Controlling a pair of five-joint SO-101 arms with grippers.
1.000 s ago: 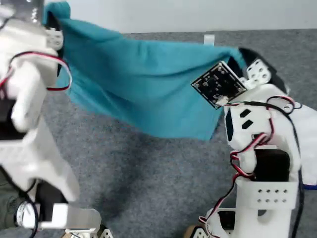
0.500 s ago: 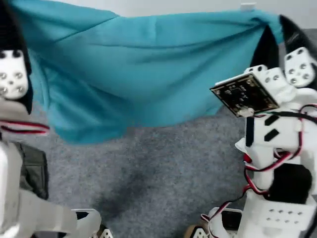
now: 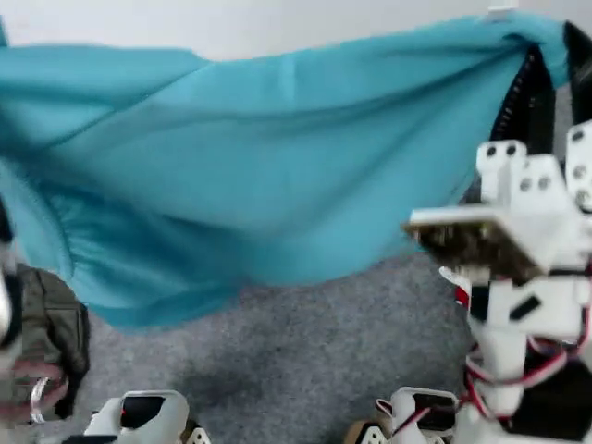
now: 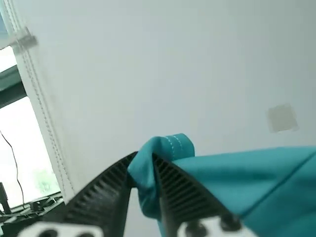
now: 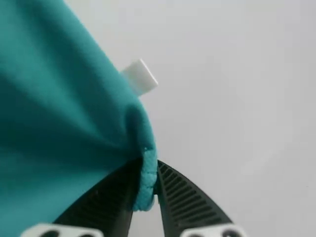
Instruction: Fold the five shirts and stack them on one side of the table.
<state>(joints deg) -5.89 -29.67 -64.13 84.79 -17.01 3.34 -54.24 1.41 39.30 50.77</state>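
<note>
Hanging high over the grey table [image 3: 314, 361], the teal shirt [image 3: 277, 185] was stretched wide and hid its far half from you. Your left gripper [image 4: 144, 170] and right gripper [image 5: 147, 170] each clamped a hem corner. A dark olive bundle [image 3: 46, 324], possibly another shirt, lay near-left.

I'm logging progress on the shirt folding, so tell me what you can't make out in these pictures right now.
- Table beyond the near strip: high view, hidden behind the hanging teal shirt.
- Olive garment: high view, blurred and cut by the left edge; folded or not, cannot tell.
- Pinched shirt edges: wrist views, covered by the left claw and right claw, both shut on them.
</note>
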